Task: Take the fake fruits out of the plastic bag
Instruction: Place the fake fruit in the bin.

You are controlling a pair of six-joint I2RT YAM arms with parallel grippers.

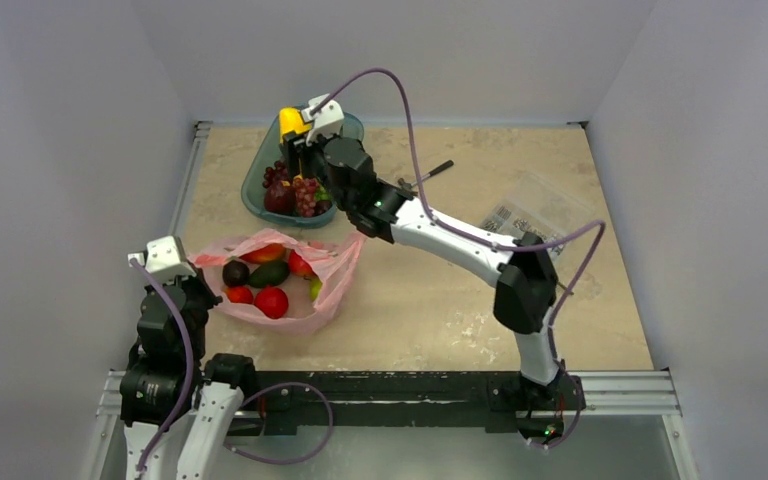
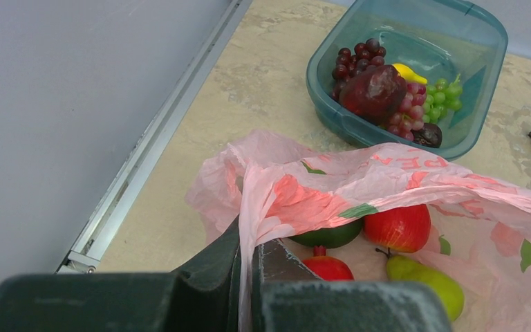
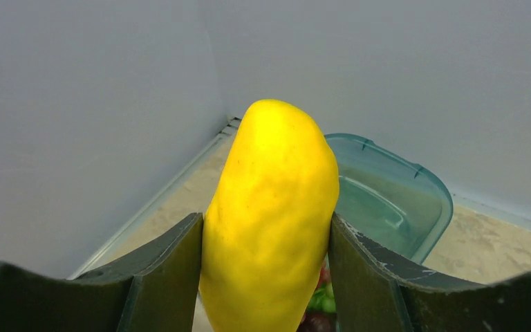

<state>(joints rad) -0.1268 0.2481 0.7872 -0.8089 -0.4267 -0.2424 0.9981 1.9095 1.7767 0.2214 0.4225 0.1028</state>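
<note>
The pink plastic bag (image 1: 325, 285) lies open at the table's front left and holds several fake fruits: a red one (image 1: 271, 302), a dark green avocado (image 1: 269, 273) and others. My left gripper (image 2: 249, 245) is shut on the bag's near rim (image 2: 276, 200) and holds it up. My right gripper (image 3: 266, 232) is shut on a yellow fruit (image 3: 269, 214) and holds it above the teal tray (image 1: 252, 192); the yellow fruit also shows in the top view (image 1: 288, 124). The tray holds grape bunches (image 2: 435, 97) and a dark red fruit (image 2: 373, 93).
A clear plastic case with small screws and bolts lies at the back right. A small dark tool (image 1: 430, 173) lies behind the right arm. A metal rail (image 1: 188, 180) runs along the table's left edge, next to the grey walls.
</note>
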